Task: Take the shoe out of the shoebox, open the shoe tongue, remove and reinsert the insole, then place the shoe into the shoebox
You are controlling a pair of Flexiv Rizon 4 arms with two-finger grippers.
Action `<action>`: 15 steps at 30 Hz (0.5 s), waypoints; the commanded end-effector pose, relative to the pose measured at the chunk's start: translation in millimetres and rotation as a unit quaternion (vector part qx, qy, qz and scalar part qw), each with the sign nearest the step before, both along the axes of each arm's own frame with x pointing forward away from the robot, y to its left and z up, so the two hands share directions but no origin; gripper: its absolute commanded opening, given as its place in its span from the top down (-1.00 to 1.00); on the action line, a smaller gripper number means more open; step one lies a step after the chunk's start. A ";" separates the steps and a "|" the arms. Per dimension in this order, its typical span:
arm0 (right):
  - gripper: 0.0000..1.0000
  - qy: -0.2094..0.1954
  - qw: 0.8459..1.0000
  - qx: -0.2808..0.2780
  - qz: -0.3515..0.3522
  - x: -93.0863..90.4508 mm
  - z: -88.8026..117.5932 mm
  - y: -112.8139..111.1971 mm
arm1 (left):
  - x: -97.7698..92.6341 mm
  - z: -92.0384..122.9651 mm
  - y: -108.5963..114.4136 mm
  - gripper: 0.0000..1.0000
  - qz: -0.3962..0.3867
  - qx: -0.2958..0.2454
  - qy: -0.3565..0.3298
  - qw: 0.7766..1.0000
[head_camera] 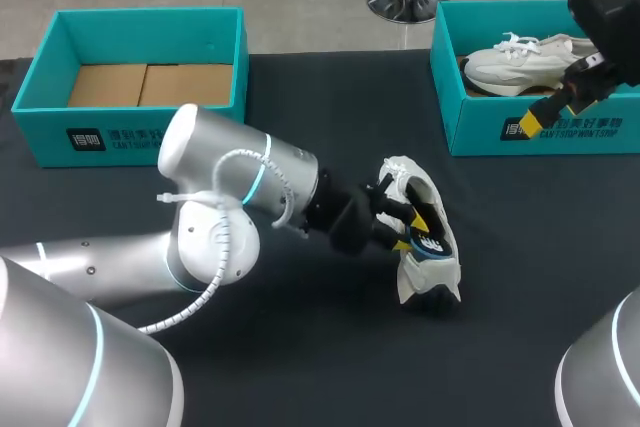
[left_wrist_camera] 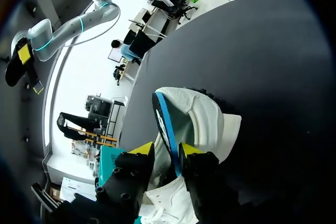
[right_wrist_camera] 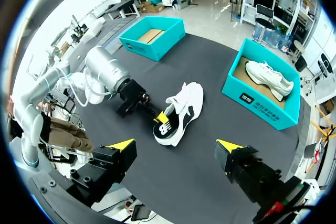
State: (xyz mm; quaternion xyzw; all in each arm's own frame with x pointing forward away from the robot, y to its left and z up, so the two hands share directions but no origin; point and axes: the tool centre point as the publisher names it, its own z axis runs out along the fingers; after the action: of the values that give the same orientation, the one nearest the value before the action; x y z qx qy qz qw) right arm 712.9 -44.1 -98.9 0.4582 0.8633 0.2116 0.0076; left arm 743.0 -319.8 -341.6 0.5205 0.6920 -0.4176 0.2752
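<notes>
Spanning the work area is a black table [head_camera: 300,347]. The left arm [head_camera: 230,187] enters from the left and reaches past the middle of it. Two teal boxes stand along the far edge, well apart. The left box [head_camera: 150,14] shows only its cardboard floor. The right box [head_camera: 480,127] holds a second shoe [head_camera: 520,62], white, resting on its sole.

The shoe [head_camera: 412,277] is out of both boxes. It stands on its sole on the table, right of centre, nearer the right box. Its blue-edged insole [left_wrist_camera: 165,124] stands partly out of the opening.

The left gripper [left_wrist_camera: 167,150] is at the shoe's opening, fingers closed on the insole from both sides. The right gripper [right_wrist_camera: 175,148] hangs above the right box's front corner, fingers spread wide with nothing between them.
</notes>
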 end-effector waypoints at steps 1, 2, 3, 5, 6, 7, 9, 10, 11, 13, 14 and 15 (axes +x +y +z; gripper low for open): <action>-1.00 0.002 1.000 -0.001 0.000 2.5 0.1 1.2 | -5.0 4.8 7.9 -0.66 -0.001 -0.001 -0.001 1.000; -1.00 0.002 1.000 -0.001 0.000 2.5 0.1 1.2 | -5.7 6.2 8.3 -0.68 0.000 -0.002 0.000 1.000; -1.00 0.002 1.000 -0.001 0.000 2.5 0.1 1.2 | -6.3 7.4 8.7 -0.69 0.000 -0.003 0.001 1.000; -1.00 0.002 1.000 -0.001 0.000 2.5 0.1 1.2 | -7.2 9.1 8.7 -0.65 0.000 -0.005 0.001 1.000; -1.00 0.002 1.000 -0.001 0.000 2.5 0.1 1.2 | -7.8 10.0 8.5 -0.62 0.000 -0.007 0.003 1.000; -1.00 0.002 1.000 -0.001 0.000 2.5 0.1 1.2 | -8.3 10.9 8.3 -0.58 0.001 -0.008 0.004 1.000; -1.00 0.002 1.000 -0.001 0.000 2.5 0.1 1.2 | -8.9 12.2 7.5 -0.40 0.001 -0.011 0.006 1.000; -1.00 0.002 1.000 -0.001 0.000 2.5 0.1 1.2 | -9.4 12.6 7.0 -0.16 0.000 -0.011 0.007 1.000; -1.00 0.002 1.000 -0.001 0.000 2.5 0.1 1.2 | -9.9 12.8 6.5 0.04 0.000 -0.011 0.007 1.000; -1.00 0.002 1.000 -0.001 0.000 2.5 0.1 1.2 | -10.5 12.9 4.7 0.18 0.000 -0.011 0.012 1.000; -1.00 0.002 1.000 -0.001 0.000 2.5 0.1 1.2 | -10.8 12.9 3.8 0.30 0.000 -0.011 0.012 1.000; -1.00 0.002 1.000 -0.001 0.000 2.5 0.1 1.2 | -11.3 12.8 2.8 0.47 -0.001 -0.011 0.013 1.000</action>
State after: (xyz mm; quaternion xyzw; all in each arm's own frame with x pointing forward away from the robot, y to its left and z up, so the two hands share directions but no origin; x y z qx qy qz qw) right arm 712.9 -44.1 -98.9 0.4582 0.8633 0.2116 0.0076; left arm 731.9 -315.2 -328.3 0.5119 0.6907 -0.4325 0.2716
